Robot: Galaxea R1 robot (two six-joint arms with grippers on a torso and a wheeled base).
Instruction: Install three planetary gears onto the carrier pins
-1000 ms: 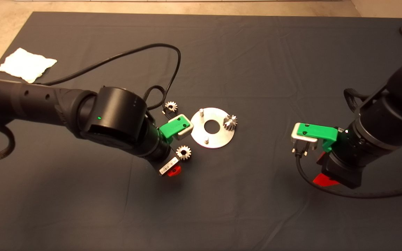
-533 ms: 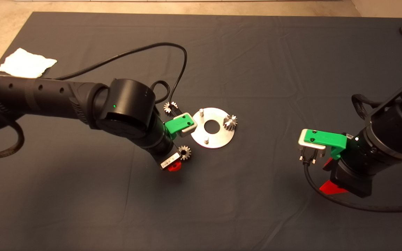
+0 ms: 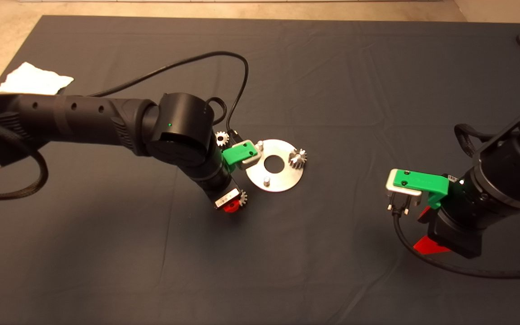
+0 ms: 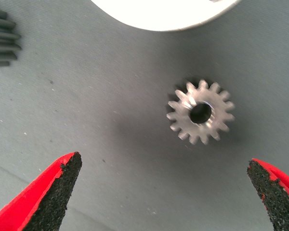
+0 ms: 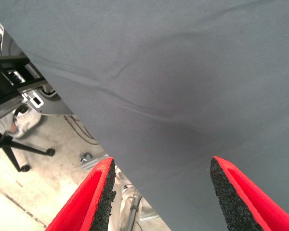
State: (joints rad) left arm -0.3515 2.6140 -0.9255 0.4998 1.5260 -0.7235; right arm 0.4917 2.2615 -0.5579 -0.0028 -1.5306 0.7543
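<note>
On dark mat [image 3: 332,81], white cloth [image 3: 34,81].

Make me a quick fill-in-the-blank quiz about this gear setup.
1. The left claw hangs over a loose gear with its fingers ____.
2. ____ gear sits on the round plate.
3. The right claw sees only the dark ____ and floor.

Answers: open; one; mat

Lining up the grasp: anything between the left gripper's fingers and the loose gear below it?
Only bare mat; in the left wrist view the gear lies flat between the open fingers.
</note>
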